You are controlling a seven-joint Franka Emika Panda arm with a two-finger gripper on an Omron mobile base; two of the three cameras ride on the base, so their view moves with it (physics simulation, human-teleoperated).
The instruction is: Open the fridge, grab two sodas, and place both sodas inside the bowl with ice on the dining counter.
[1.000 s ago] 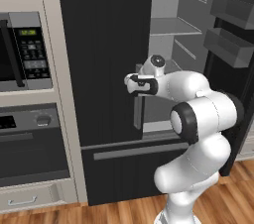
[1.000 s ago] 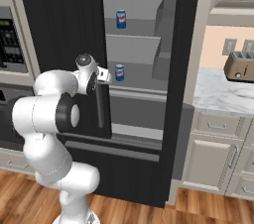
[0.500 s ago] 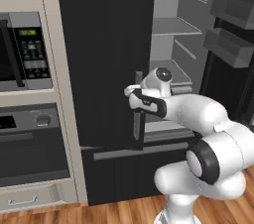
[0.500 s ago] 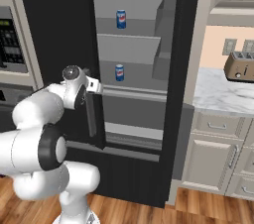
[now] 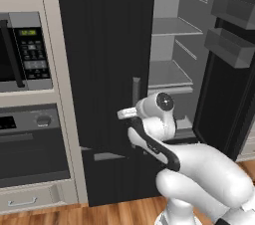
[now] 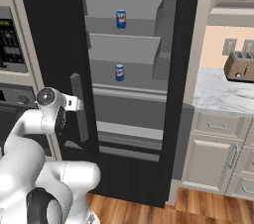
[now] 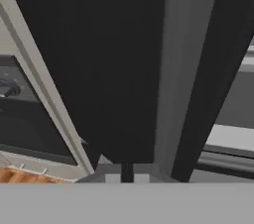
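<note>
The black fridge (image 5: 104, 45) has its right door (image 5: 229, 45) swung wide open, showing grey shelves. Two blue-and-white sodas stand inside: one (image 6: 120, 19) on an upper shelf, the other (image 6: 119, 72) a shelf below. My gripper (image 5: 125, 113) (image 6: 74, 103) (image 7: 127, 172) is low beside the left door's grey bar handle (image 5: 136, 87) (image 6: 79, 119), shut. The left door stands slightly ajar. The bowl with ice and the dining counter are out of view.
A microwave (image 5: 25, 50) and an oven (image 5: 30, 144) sit in the beige wall unit left of the fridge. To the right, a toaster (image 6: 240, 67) stands on a marble counter (image 6: 218, 94) above beige drawers. Wood floor lies in front.
My jaws have closed. The hand has sunk lower along the handle and drawn back toward me, and the left door's edge has swung out a little.
</note>
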